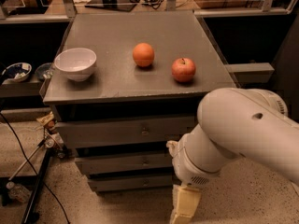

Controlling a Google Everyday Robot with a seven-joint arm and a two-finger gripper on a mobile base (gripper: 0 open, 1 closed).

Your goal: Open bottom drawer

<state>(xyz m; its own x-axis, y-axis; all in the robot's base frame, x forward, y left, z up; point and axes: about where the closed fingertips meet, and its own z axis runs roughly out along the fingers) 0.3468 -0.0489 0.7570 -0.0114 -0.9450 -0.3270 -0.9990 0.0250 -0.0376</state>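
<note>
Grey metal, thin and flat, the bottom drawer [126, 183] sits shut at the foot of the table [117, 31], lowest of three fronts. Cream and blocky, the pincer [184, 208] hangs by its right end under a smooth white arm [243, 125]; clenched or released, I cannot tell
</note>
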